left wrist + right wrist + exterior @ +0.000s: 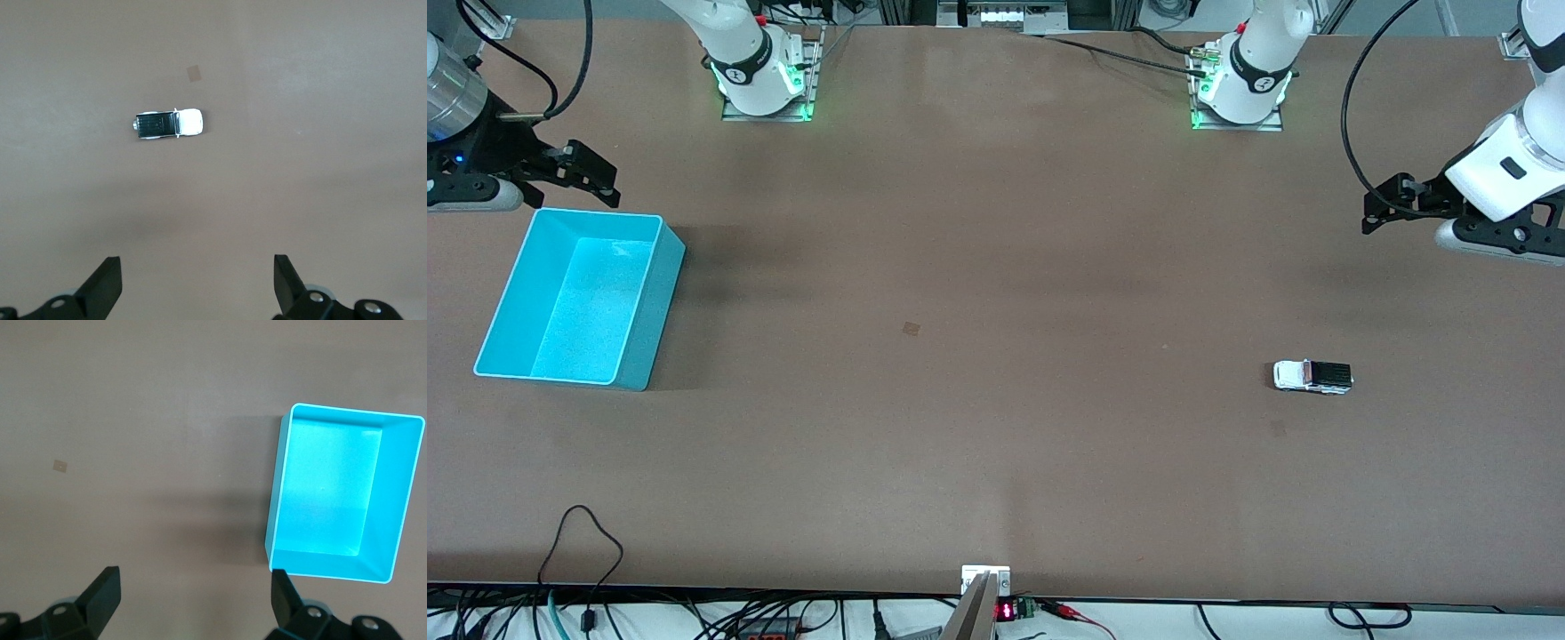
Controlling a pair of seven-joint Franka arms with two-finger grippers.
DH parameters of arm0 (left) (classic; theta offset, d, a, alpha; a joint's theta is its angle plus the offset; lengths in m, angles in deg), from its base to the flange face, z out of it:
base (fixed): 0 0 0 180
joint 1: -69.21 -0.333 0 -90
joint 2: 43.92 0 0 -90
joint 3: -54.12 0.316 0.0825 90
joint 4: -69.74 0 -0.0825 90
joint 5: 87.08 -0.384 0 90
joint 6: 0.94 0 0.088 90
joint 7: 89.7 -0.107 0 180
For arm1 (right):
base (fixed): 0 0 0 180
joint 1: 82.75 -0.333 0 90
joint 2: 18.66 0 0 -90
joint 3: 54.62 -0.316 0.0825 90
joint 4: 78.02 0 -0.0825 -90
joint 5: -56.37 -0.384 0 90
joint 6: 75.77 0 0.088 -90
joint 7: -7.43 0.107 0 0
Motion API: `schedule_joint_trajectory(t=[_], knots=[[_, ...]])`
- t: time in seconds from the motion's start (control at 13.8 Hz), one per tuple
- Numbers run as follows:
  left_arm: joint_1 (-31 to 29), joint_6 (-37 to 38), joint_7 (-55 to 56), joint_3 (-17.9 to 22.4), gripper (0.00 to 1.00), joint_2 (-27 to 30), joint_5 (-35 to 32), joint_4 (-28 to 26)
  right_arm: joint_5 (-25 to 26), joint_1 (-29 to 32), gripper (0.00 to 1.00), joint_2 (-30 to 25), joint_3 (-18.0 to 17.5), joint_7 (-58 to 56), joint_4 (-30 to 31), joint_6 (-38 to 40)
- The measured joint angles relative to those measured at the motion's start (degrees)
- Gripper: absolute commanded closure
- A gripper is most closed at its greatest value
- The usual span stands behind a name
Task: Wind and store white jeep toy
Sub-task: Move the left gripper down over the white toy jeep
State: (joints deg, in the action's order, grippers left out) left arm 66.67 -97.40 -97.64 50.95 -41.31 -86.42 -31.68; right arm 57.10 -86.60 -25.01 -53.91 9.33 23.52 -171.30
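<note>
Left gripper point(1371, 212): jaws spread, empty, raised over left arm's table end. Small white jeep toy with black rear top point(1312, 376): on brown table, nearer the front camera, long axis along table length. Right gripper point(596, 180): parted, waiting above turquoise plastic bin point(498, 311).

Table point(996, 222): brown, flat surface. A turquoise bin point(654, 302) stands open and upright on it, just ahead of the jaws of the right gripper point(593, 175) and offset from the gap between them. A small square mark point(911, 328), possibly tape, lies mid-table, well apart from those jaws and from those of the left gripper point(1383, 209). Black cables point(587, 542) trail over the table's edge.
</note>
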Motion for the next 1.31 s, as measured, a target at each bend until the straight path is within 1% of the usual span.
schedule_joint_trajectory(t=[0.51,1.16,1.31], knots=[[0.0,0.2,0.0,0.0,0.00,-0.1,0.0,0.1,0.0,0.0,0.00,0.0,0.0,0.0,0.0,0.0],[-0.1,8.7,-0.4,0.1,0.00,-3.3,0.0,1.3,0.0,0.0,0.00,0.0,0.0,0.0,0.0,0.0],[-0.2,10.0,-3.1,0.2,0.00,-4.6,-0.2,1.3,0.0,0.0,0.00,0.0,0.0,0.0,0.0,0.0]])
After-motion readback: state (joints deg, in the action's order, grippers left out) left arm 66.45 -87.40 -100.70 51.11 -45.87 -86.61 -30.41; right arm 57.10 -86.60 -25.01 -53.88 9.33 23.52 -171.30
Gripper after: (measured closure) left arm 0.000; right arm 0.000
